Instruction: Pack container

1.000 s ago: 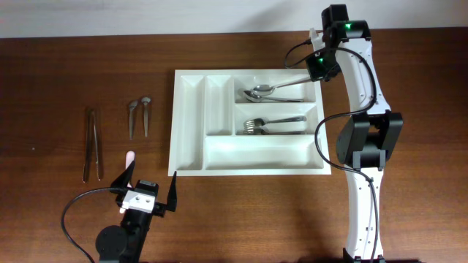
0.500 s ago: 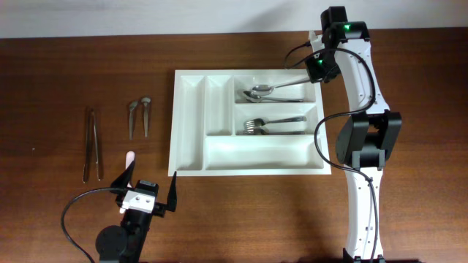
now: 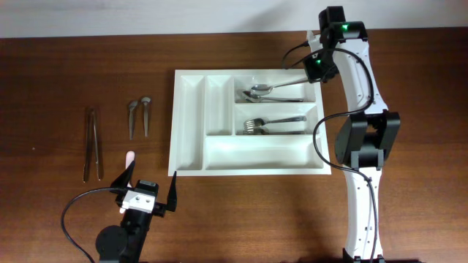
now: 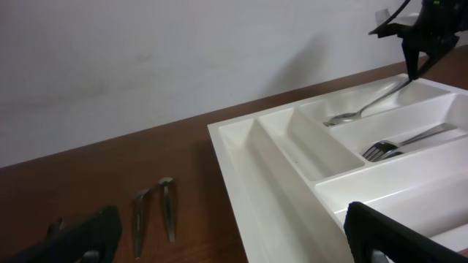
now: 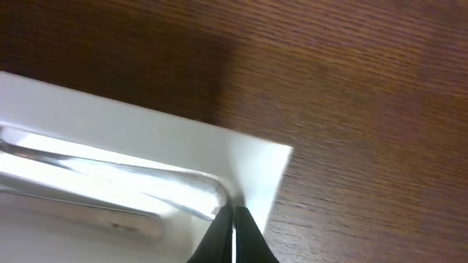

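The white cutlery tray (image 3: 189,124) lies at the table's middle, and its back left corner shows in the left wrist view (image 4: 241,168). Spoons (image 3: 259,91) lie in its back crosswise compartment and forks (image 3: 256,126) in the middle one. The front long compartment and the two narrow ones hold nothing. My right gripper (image 3: 313,73) is at the tray's back right corner, shut on the end of a spoon handle (image 5: 183,186), with its tips (image 5: 234,215) just inside the rim. My left gripper (image 3: 151,180) is open and empty, near the front edge, left of the tray.
Two small metal utensils (image 3: 139,115) lie left of the tray. Metal tongs (image 3: 92,142) lie further left. A small pink-tipped item (image 3: 129,157) lies just ahead of my left gripper. A white wall runs along the back of the table.
My right gripper has barely moved at the tray's corner. The left arm has not moved.
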Controlling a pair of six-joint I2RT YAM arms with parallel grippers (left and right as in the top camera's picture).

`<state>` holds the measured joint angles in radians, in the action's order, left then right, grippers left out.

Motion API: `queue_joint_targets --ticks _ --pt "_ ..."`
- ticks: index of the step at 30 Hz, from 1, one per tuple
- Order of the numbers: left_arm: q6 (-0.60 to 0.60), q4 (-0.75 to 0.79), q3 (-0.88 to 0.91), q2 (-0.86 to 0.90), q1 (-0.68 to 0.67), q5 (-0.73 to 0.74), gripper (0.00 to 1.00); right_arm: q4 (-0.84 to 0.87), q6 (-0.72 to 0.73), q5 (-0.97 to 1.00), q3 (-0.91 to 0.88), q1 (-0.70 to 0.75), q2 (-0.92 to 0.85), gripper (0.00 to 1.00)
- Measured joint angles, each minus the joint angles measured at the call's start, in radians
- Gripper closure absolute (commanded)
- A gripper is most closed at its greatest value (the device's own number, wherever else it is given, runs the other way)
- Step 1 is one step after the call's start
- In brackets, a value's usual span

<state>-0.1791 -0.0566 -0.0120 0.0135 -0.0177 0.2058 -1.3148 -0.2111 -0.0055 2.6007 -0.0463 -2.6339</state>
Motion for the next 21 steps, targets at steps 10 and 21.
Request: queue_joint_targets --ticks 10,21 --pt "0.0 0.0 0.0 0.0 0.0 0.0 0.01 0.003 -0.002 -0.011 0.0 -0.031 -0.002 0.96" --pt "0.0 0.0 0.0 0.0 0.0 0.0 0.01 0.007 0.016 -0.011 0.002 -0.031 -0.003 0.96"
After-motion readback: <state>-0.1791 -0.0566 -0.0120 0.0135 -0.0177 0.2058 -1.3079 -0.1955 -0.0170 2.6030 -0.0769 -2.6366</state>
